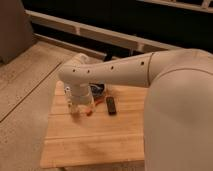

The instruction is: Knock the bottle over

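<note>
Arm [125,75]: a big white robot arm is seen coming in from the right of the view. It is stretched over the table and bent down at the wrist.
Table [90,147]: a light wooden slat top, with all the small stuff bunched toward its far end.
Gripper [75,106]: it hangs under the wrist, well above the wood near the table's far left part as viewed. It's partly spread tbh.
Black gadget [111,105]: a small rectangle laid flat, to the right of the gripper and clear of it.
Orange-handled tool [93,107]: laid between the gadget and the gripper, just beside the gripper.
Bottle [72,111]: only a faint glassy shape can be made out, right at the gripper's lower end and slightly to its left in the view. Touching or just beside can't be settled.
Progress: the reach looks pretty much done. The knock isn't judged done, since no clear shape is seen lying on its side.
Left to do: probably a sideways shove so the bottle gets tipped onto the wood.
</note>
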